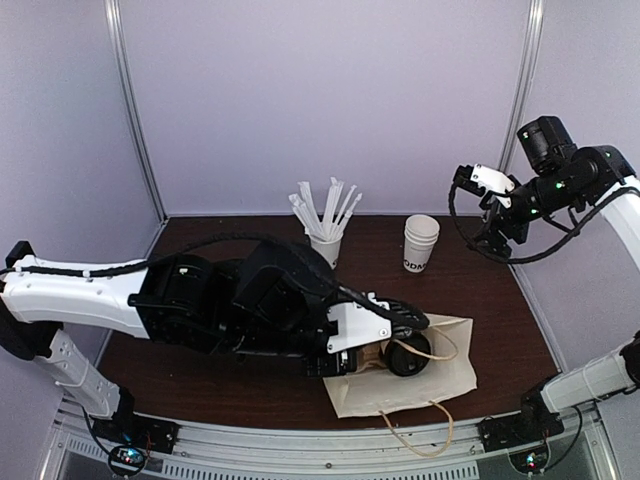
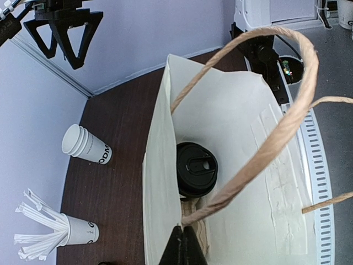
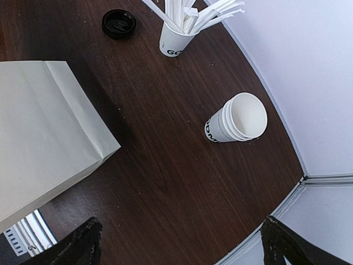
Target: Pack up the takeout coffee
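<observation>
Takeout coffee: the takeout coffee [image 2: 196, 168] is inside the paper bag [image 2: 242, 127], well past the mouth. Only its round black lid shows, facing the opening; the white cup body is hidden.
Bag: pale paper with twisted tan handles [image 2: 278, 132]. It stands upright on the dark wooden table [image 3: 165, 171], near the front edge and a little right of centre, mouth facing up.
Left gripper: the left gripper [image 2: 185, 245] is at the bag's mouth with its fingers pressed together. They seem to pinch the bag's rim where a handle joins it.
Right gripper: the right gripper [image 3: 181, 237] hangs high over the far right of the table. Its fingers are spread wide and hold nothing.
Done: the cup is in the bag, so the main step looks finished.
Left to do: probably only letting go of the rim and drawing the arm back.
Writing on stacked cups: the stack of lidless cups [image 3: 237, 118] at the far right carries dark capitals near its base. "ODM" can be read; the rest curves out of sight.
Writing on straw cup: the cup of straws [image 3: 175, 38] at the far centre shows "GO".
Writing on the coffee: hidden by the bag.
Loose lid: a spare black lid [image 3: 118, 23] lies just beside the cup of straws, with no readable text.
</observation>
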